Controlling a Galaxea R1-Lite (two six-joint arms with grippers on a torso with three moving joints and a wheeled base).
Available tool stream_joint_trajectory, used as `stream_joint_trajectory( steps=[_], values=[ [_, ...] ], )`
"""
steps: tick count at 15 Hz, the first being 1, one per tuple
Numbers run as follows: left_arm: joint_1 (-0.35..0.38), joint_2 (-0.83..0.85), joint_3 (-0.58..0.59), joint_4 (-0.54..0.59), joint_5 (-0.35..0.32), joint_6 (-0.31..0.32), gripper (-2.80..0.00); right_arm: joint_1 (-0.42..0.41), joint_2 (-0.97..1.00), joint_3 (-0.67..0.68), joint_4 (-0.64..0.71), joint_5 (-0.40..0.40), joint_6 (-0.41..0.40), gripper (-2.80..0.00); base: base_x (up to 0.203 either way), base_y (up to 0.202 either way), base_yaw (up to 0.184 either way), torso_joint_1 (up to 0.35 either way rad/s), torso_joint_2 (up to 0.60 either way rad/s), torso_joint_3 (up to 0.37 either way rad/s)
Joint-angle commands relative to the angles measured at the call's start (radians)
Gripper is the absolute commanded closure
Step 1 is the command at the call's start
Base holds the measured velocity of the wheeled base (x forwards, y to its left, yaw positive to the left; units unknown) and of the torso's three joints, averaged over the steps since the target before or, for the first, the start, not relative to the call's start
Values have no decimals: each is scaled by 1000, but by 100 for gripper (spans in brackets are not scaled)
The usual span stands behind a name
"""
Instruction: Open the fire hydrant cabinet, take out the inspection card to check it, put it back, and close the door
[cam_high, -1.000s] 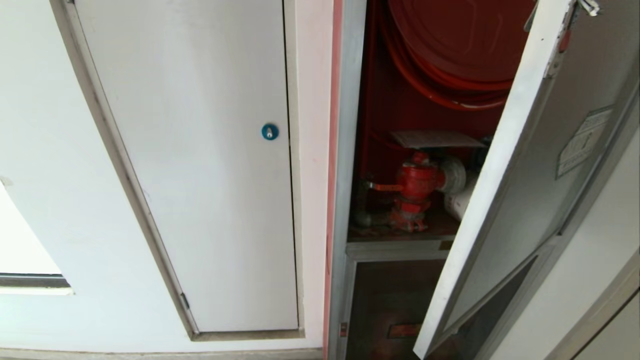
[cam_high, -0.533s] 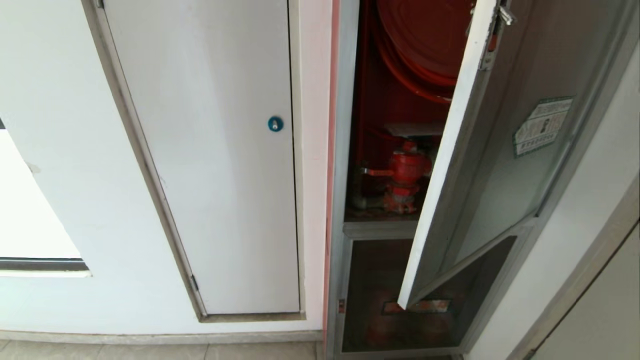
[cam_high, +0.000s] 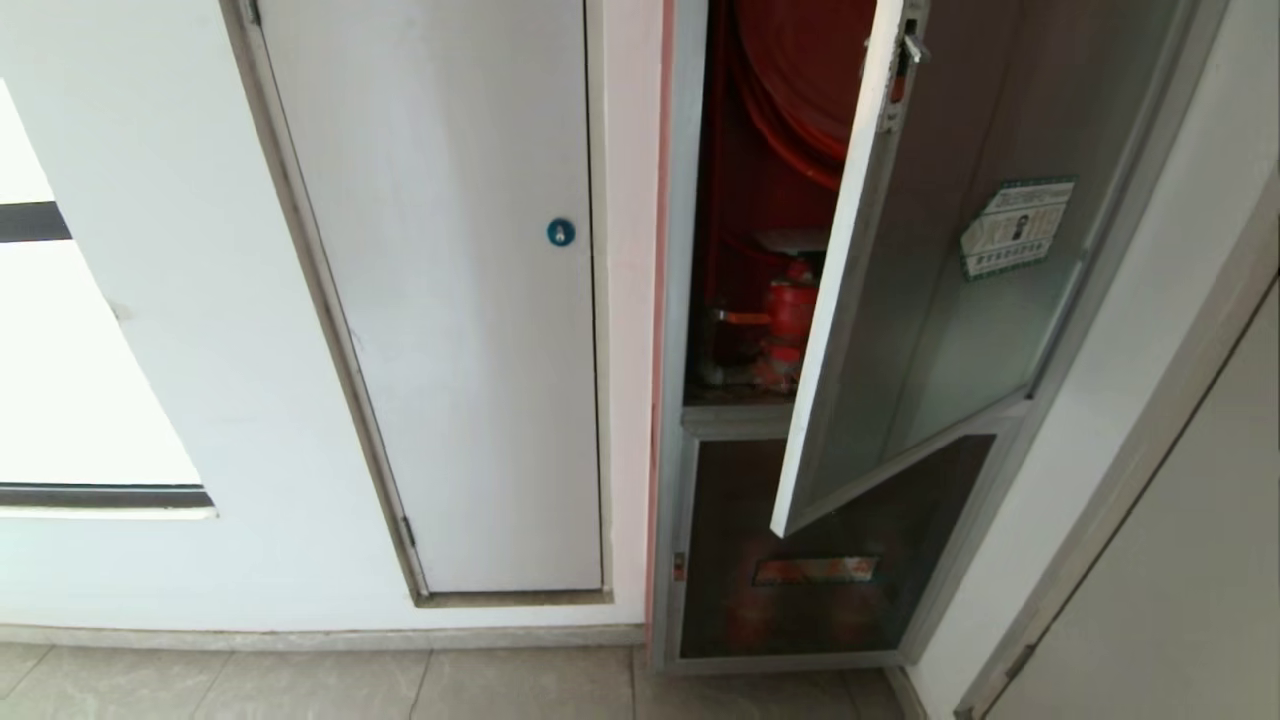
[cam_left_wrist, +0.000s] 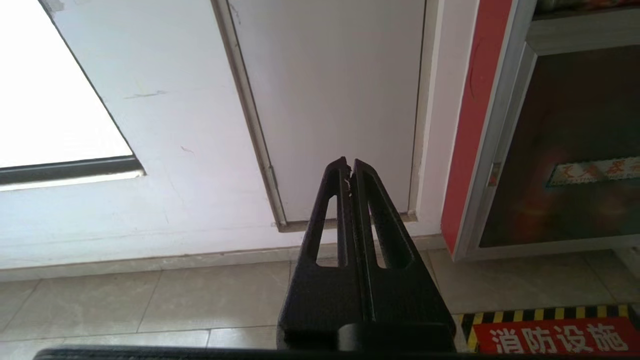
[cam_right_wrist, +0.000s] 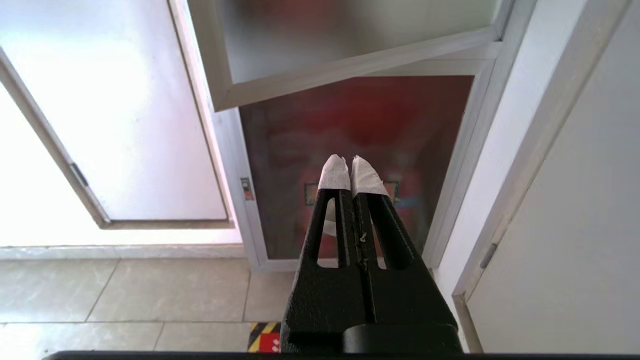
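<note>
Fire hydrant cabinet (cam_high: 690, 300) set in the wall, just right of a plain white door (cam_high: 450, 300) with a blue round lock (cam_high: 561, 232). The door (cam_high: 930, 300) of dark glass in its aluminium frame hanging ajar, hinged at the right, free edge swung out toward the camera, green-bordered sticker (cam_high: 1018, 228) on the glass. Through the gap: red interior, hose reel (cam_high: 800, 80) up top, red valve (cam_high: 785, 320) below it. Something pale and flat resting just above the valve (possibly the inspection card, too hidden by the door edge to say). Lower glass panel (cam_high: 820, 550) with its reddish label shut beneath. Tiled floor (cam_high: 400, 685) along the foot of the wall.

Neither arm in the head view. Left hand (cam_left_wrist: 349, 165) held low, fingers pressed together, empty, pointing at the foot of the white door. Right hand (cam_right_wrist: 351, 162) likewise pressed together and empty, white-wrapped fingertips (cam_right_wrist: 334, 172) aimed at the lower glass panel, beneath the bottom corner of the open door, touching nothing.
</note>
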Motion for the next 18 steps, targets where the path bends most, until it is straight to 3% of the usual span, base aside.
stream_joint_trajectory(
  steps=[1,5,9,14,18],
  values=[
    [0,1,11,-1,0,2,0,0,2,2,0,0,0,0,-196,0,2,7,3,2],
    [0,1,11,-3,3,-18,0,0,2,2,0,0,0,0,-63,0,0,-2,-1,0],
    [0,1,11,-4,11,-83,0,0,2,2,0,0,0,0,0,0,0,6,1,-1],
    [0,1,11,-4,11,-84,0,0,2,2,0,0,0,0,0,0,0,0,0,0],
    [0,1,12,-4,11,-84,0,0,2,2,-2,-19,48,0,0,0,0,0,0,0]
  ],
)
